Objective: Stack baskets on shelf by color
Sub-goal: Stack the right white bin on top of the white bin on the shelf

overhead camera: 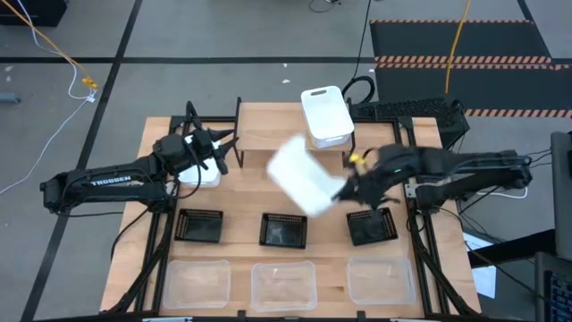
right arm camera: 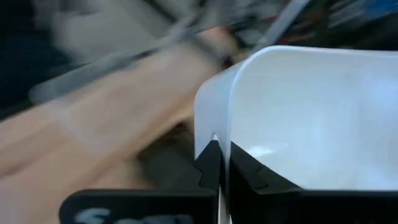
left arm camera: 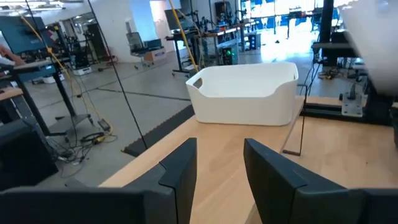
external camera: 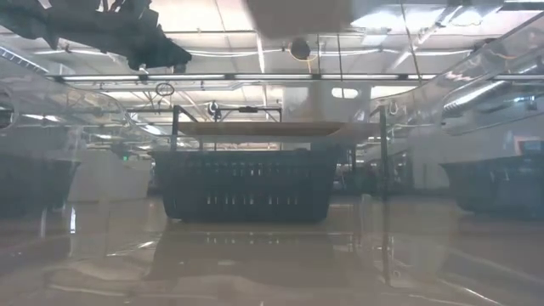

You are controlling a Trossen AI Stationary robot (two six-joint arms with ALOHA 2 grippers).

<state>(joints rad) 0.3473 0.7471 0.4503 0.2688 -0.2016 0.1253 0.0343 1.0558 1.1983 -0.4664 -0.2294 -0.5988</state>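
High view: right gripper (overhead camera: 342, 191) pinches a white basket (overhead camera: 299, 175) mid-frame, airborne; one white basket (overhead camera: 325, 114) sits on the shelf (overhead camera: 268, 134). Left gripper (overhead camera: 219, 148) open. Most stacking's left, I'd say.

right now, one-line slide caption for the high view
Right gripper carries a white basket above the table; another white basket sits on the shelf.

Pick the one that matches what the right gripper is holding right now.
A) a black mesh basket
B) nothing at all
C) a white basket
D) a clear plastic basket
C: the right gripper is pinched on the wall of a white basket, carried tilted in the air above the table, short of the shelf.
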